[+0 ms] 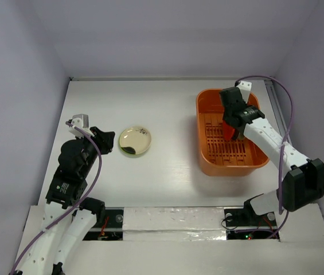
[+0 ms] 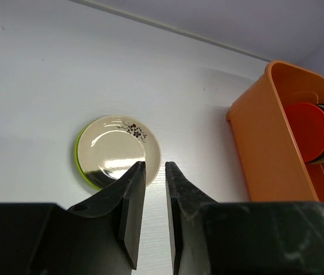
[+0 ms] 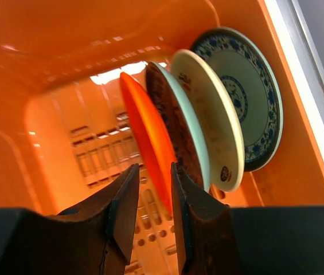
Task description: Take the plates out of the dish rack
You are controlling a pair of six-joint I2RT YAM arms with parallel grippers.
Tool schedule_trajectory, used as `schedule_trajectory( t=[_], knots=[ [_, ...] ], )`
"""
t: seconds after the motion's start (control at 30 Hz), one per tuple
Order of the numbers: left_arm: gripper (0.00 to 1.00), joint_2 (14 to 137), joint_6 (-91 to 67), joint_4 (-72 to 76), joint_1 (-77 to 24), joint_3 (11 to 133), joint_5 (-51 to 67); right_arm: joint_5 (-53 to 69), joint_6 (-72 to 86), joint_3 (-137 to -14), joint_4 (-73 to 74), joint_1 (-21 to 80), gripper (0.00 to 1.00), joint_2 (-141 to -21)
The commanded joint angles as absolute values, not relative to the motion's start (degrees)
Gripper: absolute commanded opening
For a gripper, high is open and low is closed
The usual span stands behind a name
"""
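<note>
Right wrist: 4 plates [image 3: 239, 97] racked upright

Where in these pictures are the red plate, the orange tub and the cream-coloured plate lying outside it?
red plate [image 3: 144, 134]: right wrist view, on its tilted face.
orange tub [image 1: 230, 168]: top view, on its near wall.
cream plate [image 1: 135, 140]: top view, on its centre.

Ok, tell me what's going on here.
The right gripper is down in the orange dish rack, jaws above the red-orange plate, nearest of four standing on edge; it does not grip it yet. Two plates lie on the table, a cream plate atop a lime green plate. The left gripper hovers near them, jaws narrowly apart, empty.
</note>
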State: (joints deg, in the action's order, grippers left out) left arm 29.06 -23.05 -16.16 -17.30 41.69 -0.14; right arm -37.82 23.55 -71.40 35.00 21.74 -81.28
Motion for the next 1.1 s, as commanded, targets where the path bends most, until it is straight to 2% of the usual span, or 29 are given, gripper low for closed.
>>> schedule_trajectory(
  t=[0.0,0.27,0.47,0.57,0.73,0.9,1.07],
  knots=[
    [0.19,29.2,-23.2,-14.9,-17.7,41.6,-0.4,-39.2,21.9,-71.5,35.7,20.5,0.35,-82.4],
    [0.21,29.4,-23.0,-14.7,-17.7,41.7,-0.3,-39.3,20.5,-71.4,34.4,19.2,0.34,-87.7],
    [0.22,29.4,-22.9,-14.7,-17.7,41.6,-0.3,-40.2,19.4,-73.8,34.9,19.2,0.29,-89.6],
    [0.22,29.2,-22.9,-14.7,-17.7,41.6,-0.3,-39.8,18.6,-74.9,35.3,19.2,0.24,-90.4],
    [0.22,29.1,-22.9,-14.6,-17.7,41.6,-0.3,-39.7,17.1,-76.0,36.2,19.2,0.04,-89.7],
    [0.22,29.0,-22.8,-14.2,-17.7,41.6,-0.3,-40.6,15.0,-78.9,38.5,21.0,0.0,-87.3],
    [0.22,28.7,-22.8,-14.3,-17.7,41.6,-0.3,-42.6,13.3,-82.4,42.0,22.1,0.0,-84.0]
  ],
)
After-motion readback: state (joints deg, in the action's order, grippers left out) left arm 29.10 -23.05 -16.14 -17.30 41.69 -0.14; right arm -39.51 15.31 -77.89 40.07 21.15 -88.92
